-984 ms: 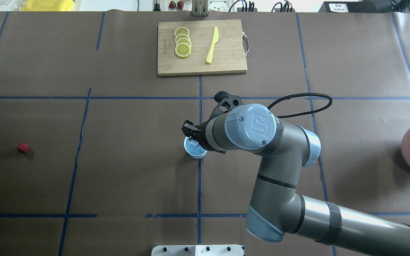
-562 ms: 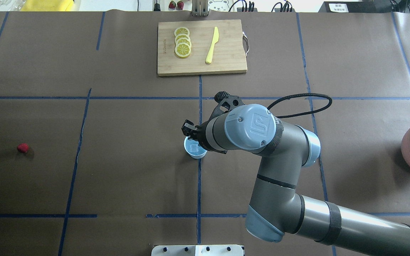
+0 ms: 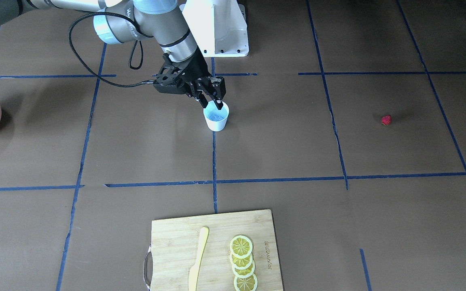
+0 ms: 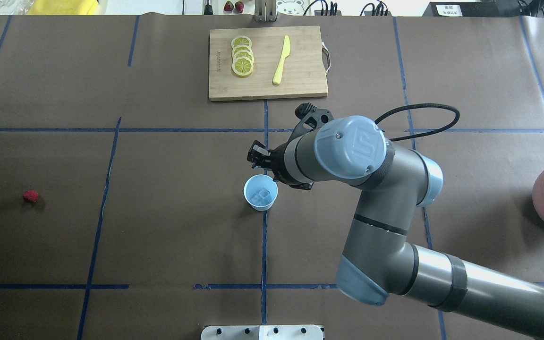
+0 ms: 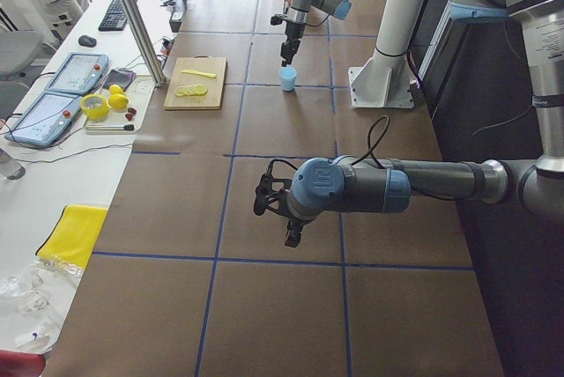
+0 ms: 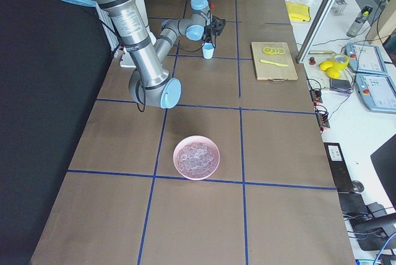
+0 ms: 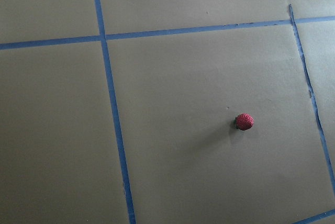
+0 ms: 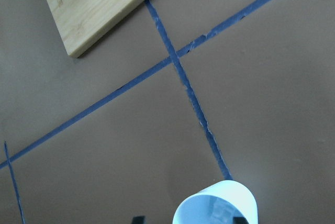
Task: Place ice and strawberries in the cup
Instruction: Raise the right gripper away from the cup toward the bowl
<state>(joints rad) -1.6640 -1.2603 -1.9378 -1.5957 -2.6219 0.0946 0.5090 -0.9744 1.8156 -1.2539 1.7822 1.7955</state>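
The right claw (image 3: 213,105) has lifted off the mouth of the paper cup (image 3: 216,123), which it was covering a second ago. It now sits a little back from the cup, toward the cutting board (image 4: 300,71). Its two fingers are about half open with nothing between them; the right wrist view shows the cup's rim framed by the parted tips.

With the claw out of the way, the overhead view looks straight into the cup, where clear ice cubes (image 4: 262,193) lie on the pale blue bottom. That reads as the ice having been let go, so this half of the job looks done for at least one load.

The pink bowl (image 4: 539,189) of spare ice stands well apart at the overhead view's right edge. The strawberry (image 4: 30,196) has not moved and lies alone far to the left, so it is what remains. The left claw (image 5: 291,234) hangs above that area, its fingers wide open.
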